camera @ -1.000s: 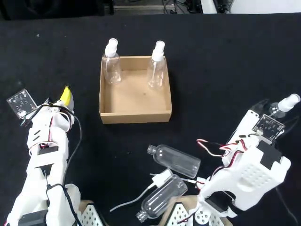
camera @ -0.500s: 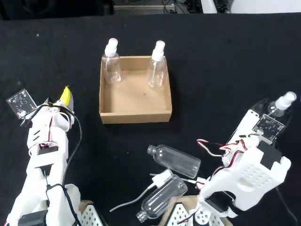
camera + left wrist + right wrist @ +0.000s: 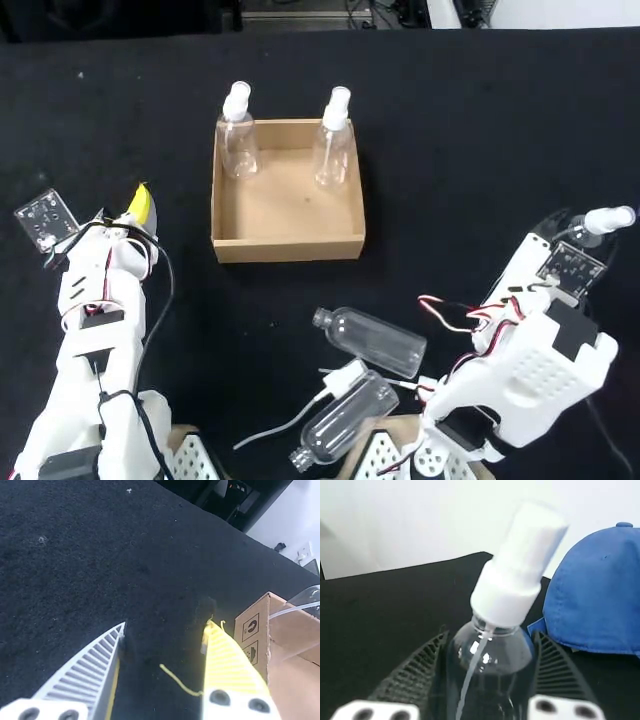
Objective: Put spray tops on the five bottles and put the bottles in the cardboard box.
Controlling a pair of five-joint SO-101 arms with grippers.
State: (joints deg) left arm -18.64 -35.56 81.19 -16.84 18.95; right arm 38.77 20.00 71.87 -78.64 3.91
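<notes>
Jaws of the right gripper clasp the shoulder of a clear plastic bottle with a white spray top, probably below the cap so it can travel upright to the open brown cardboard box, well apart from them, where two capped clear bottles stand. On the left gripper the jaws gape empty over the black worktop, the box corner just beside them. Two uncapped clear bottles lie near the right arm. The held bottle's lower body is hidden, and whether its top is seated cannot be told

White printed shells on left arm and right arm, red-black-white wiring; left gripper yellow and grey, right gripper black, ribbed.
</notes>
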